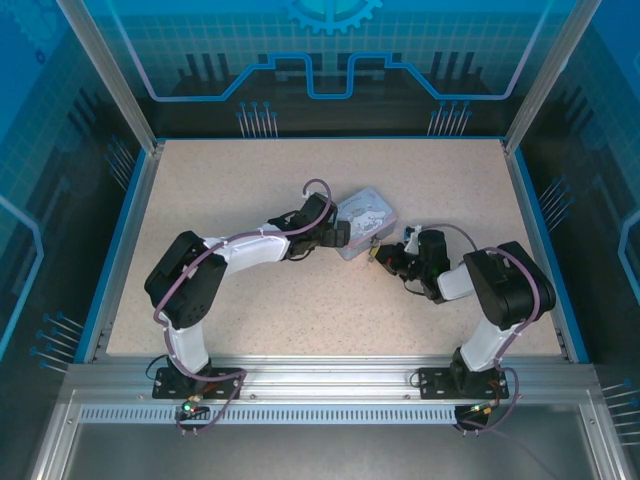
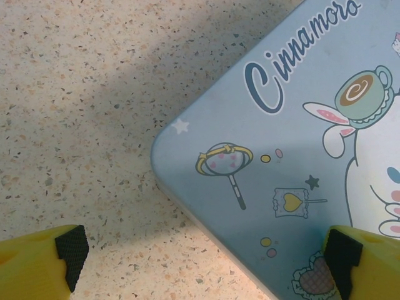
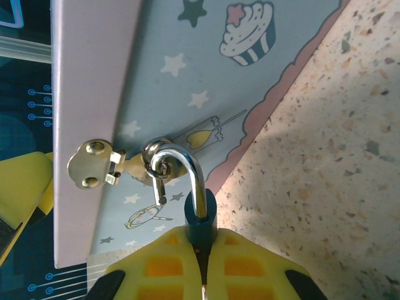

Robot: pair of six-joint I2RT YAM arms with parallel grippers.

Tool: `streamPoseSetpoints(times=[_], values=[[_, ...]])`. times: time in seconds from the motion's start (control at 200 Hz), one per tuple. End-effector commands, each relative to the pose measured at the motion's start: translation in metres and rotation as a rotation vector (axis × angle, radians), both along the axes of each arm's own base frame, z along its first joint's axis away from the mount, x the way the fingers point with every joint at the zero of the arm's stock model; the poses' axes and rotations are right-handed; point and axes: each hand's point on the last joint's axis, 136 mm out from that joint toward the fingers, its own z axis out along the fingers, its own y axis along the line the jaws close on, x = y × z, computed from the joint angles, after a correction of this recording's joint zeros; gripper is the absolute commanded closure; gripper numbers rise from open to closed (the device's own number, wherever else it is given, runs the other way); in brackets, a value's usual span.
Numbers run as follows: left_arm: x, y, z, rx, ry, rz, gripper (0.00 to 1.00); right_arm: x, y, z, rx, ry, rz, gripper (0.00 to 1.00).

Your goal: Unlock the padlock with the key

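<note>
Right tool is clamped on the padlock. Its two yellow fingers press together around the small blue body, so just the top of the body and the shackle stick out past the fingertips. That shackle is bright and silvery. One leg runs straight down into the body, and the curve hooks through the metal loop of the hasp on the tin — whether its other end is seated in the body I cannot tell. Behind the lock is the tin's pale blue wall, printed with stars and a cupcake.

From above, the right tool sits just beside the near right end of the tin, which lies around the middle of the speckled worktop. The left tool is at the tin's left side.

On the left wrist camera, the left tool is spread wide and holds nothing. One black pad is over bare worktop and the other is over the cartoon-printed lid, with the tin's rounded corner between them. Whether either pad touches the tin I cannot tell.
</note>
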Motion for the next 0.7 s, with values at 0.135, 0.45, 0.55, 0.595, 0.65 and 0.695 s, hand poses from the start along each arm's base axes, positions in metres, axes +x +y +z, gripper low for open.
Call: streamPoseSetpoints(times=[0.135,0.45,0.55,0.595,0.65,0.695], values=[[-0.055,0.031,-0.077,0.188,0.265,-0.035,0.03,0.024,-0.006,0.023,0.074,-0.064,-0.086,1.00],[-0.056,0.032,-0.079,0.190,0.269,-0.034,0.03,0.032,-0.009,0.024,0.076,-0.064,-0.120,1.00],[-0.057,0.032,-0.080,0.191,0.272,-0.034,0.03,0.035,-0.011,0.023,0.071,-0.061,-0.138,1.00],[-0.057,0.033,-0.080,0.191,0.271,-0.033,0.03,0.036,-0.012,0.022,0.068,-0.060,-0.145,1.00],[-0.057,0.033,-0.080,0.193,0.273,-0.034,0.03,0.038,-0.014,0.021,0.068,-0.060,-0.161,1.00],[-0.057,0.033,-0.080,0.191,0.271,-0.034,0.03,0.041,-0.016,0.021,0.069,-0.063,-0.179,1.00]])
